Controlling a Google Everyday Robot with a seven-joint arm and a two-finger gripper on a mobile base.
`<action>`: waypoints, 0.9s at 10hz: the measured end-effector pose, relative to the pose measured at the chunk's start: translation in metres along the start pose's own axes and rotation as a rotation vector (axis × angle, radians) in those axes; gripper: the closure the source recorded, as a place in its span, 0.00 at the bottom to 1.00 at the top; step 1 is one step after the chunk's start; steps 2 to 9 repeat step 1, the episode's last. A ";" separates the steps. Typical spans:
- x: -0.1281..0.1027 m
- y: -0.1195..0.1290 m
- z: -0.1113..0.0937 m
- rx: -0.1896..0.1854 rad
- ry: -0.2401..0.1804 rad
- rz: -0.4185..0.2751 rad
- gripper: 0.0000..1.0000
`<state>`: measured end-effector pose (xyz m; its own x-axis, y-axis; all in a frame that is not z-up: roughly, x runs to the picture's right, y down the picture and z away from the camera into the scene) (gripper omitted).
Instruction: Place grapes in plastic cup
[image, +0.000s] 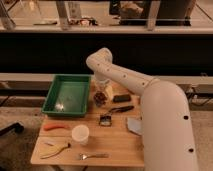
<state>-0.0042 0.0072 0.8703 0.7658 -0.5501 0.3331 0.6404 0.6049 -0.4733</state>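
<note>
Grapes (100, 97): dark reddish bunch, far side of wooden table (120, 142), just right of green tray (67, 95). Likely light, soft, easily bruised; berries apt to detach; best taken gently across the cluster's middle or by the stem, if reachable.

Gripper (101, 89): at arm's end, directly over the bunch, possibly touching; grip state impossible to tell.

Plastic cup (80, 134): pale, upright, near front edge, well apart from the bunch; probably light, prone to tipping.

Also present: carrot (54, 127), pliers (56, 149), fork (93, 156), black-handled tool (119, 109).
</note>
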 end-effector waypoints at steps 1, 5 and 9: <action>-0.001 0.000 -0.001 0.001 0.002 -0.001 0.20; -0.001 0.000 -0.001 0.001 0.002 -0.001 0.20; -0.001 0.000 -0.001 0.001 0.002 -0.001 0.20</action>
